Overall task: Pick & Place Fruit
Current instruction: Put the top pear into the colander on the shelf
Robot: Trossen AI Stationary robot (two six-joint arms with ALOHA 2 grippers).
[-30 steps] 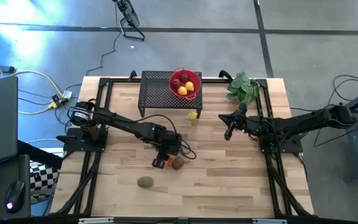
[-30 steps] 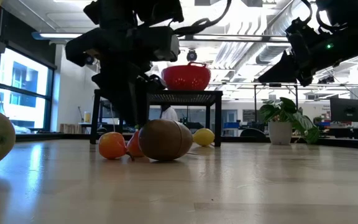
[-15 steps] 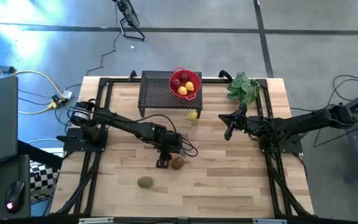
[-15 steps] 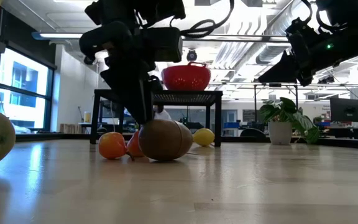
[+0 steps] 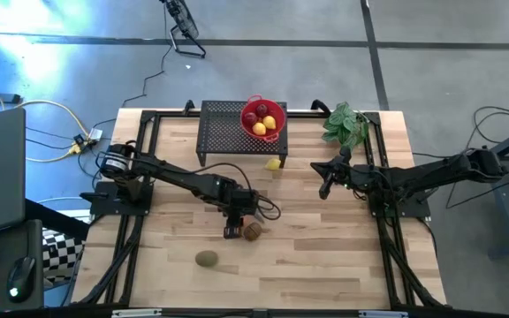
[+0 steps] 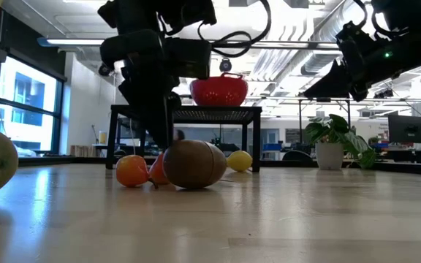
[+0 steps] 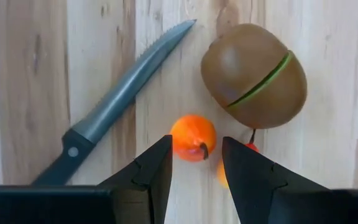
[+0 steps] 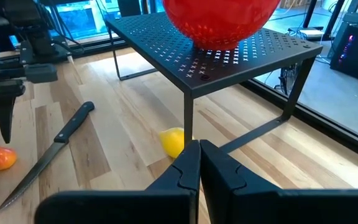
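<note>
Fruit on a wooden table, one pincer poised above a small orange piece

Container: red perforated bowl (image 5: 264, 118) standing on a black perforated metal stand (image 5: 228, 128) at the table's far edge. Contents: two dark red round fruits (image 5: 254, 113) and two yellow lemons (image 5: 265, 125).

Loose fruit, placed from the stand: one small yellow lemon (image 5: 274, 163) on the light wooden table (image 5: 307, 247) just in front of the stand's right leg. Brown kiwi with a green seam line (image 7: 254, 75) lies well in front of the stand, near the table's middle. Tiny round orange fruit with a dark stem (image 7: 192, 137) lies touching or just beside that kiwi; a second orange-red piece (image 7: 248, 148) is mostly hidden behind a finger. Another brown-green kiwi (image 5: 206, 259) lies nearer the front edge, apart from the rest.

Other item: grey serrated knife with a dark handle (image 7: 114, 106), flat on the table beside the orange fruit.

Left gripper (image 7: 196, 167): pointing straight down over the tiny orange fruit, fingers (image 7: 151, 171) partly open, gap narrow, straddling it; contact cannot be told.

Right gripper (image 8: 198, 163): raised right of the stand, fingers closed together, holding nothing.
</note>
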